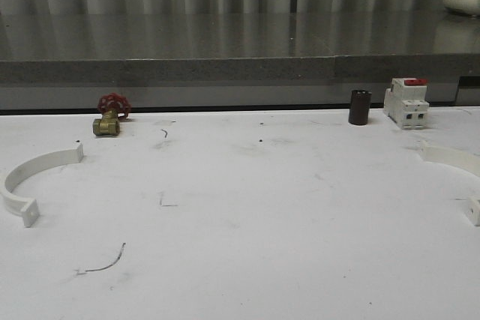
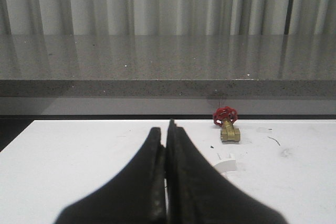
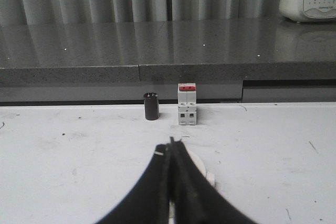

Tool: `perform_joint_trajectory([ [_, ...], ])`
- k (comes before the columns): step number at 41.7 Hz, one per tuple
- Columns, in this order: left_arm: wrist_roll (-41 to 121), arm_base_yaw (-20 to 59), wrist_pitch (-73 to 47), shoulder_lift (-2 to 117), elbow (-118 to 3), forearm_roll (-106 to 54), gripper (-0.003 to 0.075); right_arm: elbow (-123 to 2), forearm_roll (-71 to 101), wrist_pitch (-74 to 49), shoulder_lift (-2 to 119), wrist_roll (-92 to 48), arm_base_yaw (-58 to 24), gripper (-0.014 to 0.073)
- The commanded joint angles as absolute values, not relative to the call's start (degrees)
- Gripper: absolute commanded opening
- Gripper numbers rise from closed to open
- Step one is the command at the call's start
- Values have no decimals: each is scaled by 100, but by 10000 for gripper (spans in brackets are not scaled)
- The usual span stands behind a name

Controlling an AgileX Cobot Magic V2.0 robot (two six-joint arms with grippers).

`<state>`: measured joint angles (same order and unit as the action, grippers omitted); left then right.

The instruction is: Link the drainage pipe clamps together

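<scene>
Two white half-ring drainage pipe clamps lie apart on the white table. One clamp half (image 1: 34, 177) is at the far left, and the other clamp half (image 1: 454, 159) is at the far right, partly cut off by the frame edge. In the left wrist view my left gripper (image 2: 167, 129) is shut with nothing in it, and the end tab of the left clamp half (image 2: 226, 163) pokes out beside its fingers. In the right wrist view my right gripper (image 3: 170, 145) is shut and empty, above the right clamp half (image 3: 199, 167), which its fingers mostly hide.
A brass valve with a red handwheel (image 1: 111, 115) stands at the back left. A dark cylinder (image 1: 360, 107) and a white red-topped switch (image 1: 406, 102) stand at the back right. Behind the table runs a grey stone ledge (image 1: 240, 65).
</scene>
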<state>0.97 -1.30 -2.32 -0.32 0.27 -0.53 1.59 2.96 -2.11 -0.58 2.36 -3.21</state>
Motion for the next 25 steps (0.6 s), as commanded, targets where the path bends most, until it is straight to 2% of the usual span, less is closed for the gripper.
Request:
perform_joint_trajectory([
  [1, 68, -97, 240, -85, 155, -92, -20, 135, 242, 289, -146, 215, -306, -116],
  [25, 68, -97, 240, -85, 155, -92, -20, 129, 242, 374, -146, 215, -306, -116],
])
